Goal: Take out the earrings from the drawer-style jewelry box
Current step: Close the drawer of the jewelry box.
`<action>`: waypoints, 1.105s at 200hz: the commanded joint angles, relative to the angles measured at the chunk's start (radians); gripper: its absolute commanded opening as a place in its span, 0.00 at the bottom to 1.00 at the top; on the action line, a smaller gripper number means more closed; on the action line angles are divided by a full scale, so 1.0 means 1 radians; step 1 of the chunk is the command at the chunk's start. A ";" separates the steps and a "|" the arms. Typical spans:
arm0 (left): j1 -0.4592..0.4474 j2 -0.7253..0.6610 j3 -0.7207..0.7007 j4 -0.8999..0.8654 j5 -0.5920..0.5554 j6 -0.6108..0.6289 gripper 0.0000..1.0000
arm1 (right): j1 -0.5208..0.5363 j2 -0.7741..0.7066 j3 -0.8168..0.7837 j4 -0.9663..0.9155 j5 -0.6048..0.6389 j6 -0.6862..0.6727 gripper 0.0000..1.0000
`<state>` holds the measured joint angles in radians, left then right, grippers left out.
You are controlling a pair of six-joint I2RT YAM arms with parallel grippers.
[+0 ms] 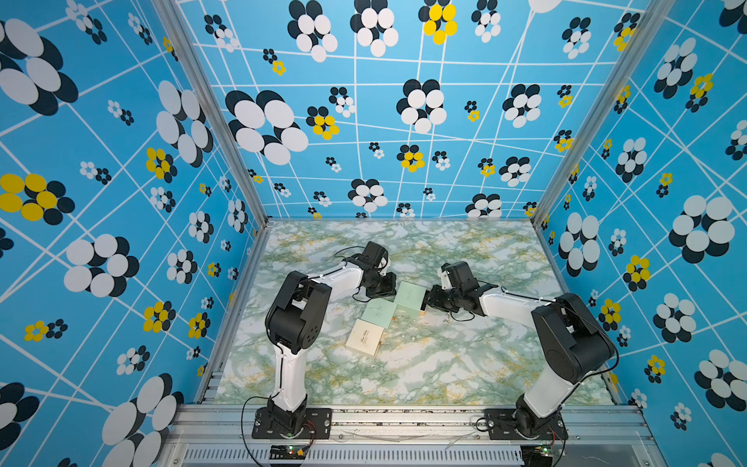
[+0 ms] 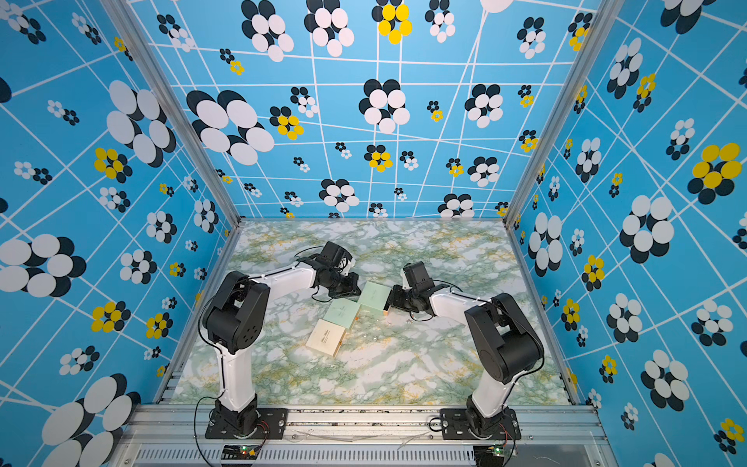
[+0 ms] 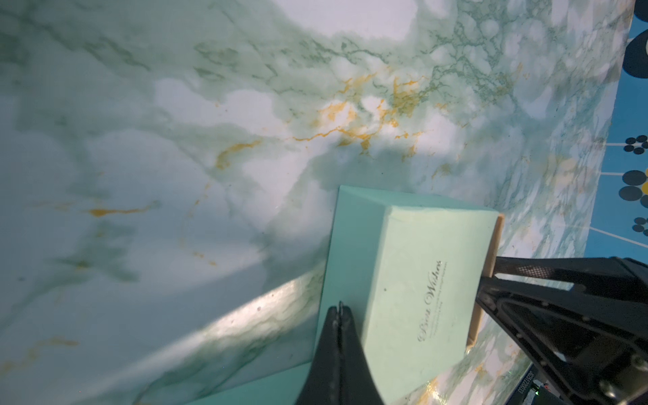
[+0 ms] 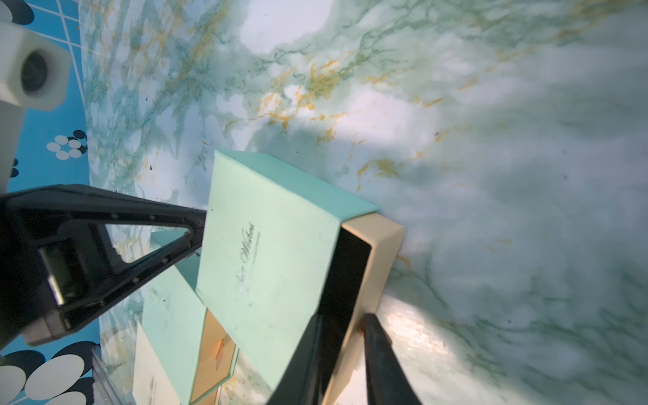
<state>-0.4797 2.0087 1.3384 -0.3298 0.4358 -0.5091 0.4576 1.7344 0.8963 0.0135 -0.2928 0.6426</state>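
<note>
- Pinching the cream drawer (image 4: 382, 245) wall of a mint-green cardboard jewelry box (image 4: 266, 245), right gripper (image 4: 342, 317);
- left gripper (image 3: 339, 308), pressed together, touches the box's opposite side;
- tiny pearly earrings (image 1: 412, 337) lie scattered on the marble tabletop (image 1: 444, 384) beside the right gripper.

The table (image 1: 444, 364) has a smooth, glossy marble-print skin that mirrors light. The mint box (image 3: 420, 280) and its cream drawer (image 4: 382, 252) look like matt, faintly grained card; the front rail (image 1: 404, 420) is ridged bare metal.
</note>
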 commanded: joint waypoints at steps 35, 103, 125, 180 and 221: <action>-0.014 0.026 0.036 -0.003 0.014 -0.006 0.00 | 0.006 0.037 -0.010 0.143 -0.102 0.060 0.24; -0.005 0.013 0.027 -0.013 0.003 -0.003 0.00 | 0.004 -0.002 -0.015 0.087 -0.069 0.024 0.24; -0.003 0.011 0.025 -0.014 0.003 -0.004 0.00 | 0.001 -0.020 -0.021 0.073 -0.057 0.014 0.24; -0.004 0.012 0.021 -0.012 0.003 -0.003 0.00 | -0.005 -0.052 -0.039 0.070 -0.045 0.017 0.26; -0.003 0.010 0.023 -0.011 0.004 -0.003 0.00 | -0.008 -0.054 -0.058 0.068 -0.044 0.020 0.29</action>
<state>-0.4786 2.0087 1.3411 -0.3370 0.4202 -0.5121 0.4500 1.7061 0.8616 0.0868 -0.3283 0.6701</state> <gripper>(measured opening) 0.042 0.288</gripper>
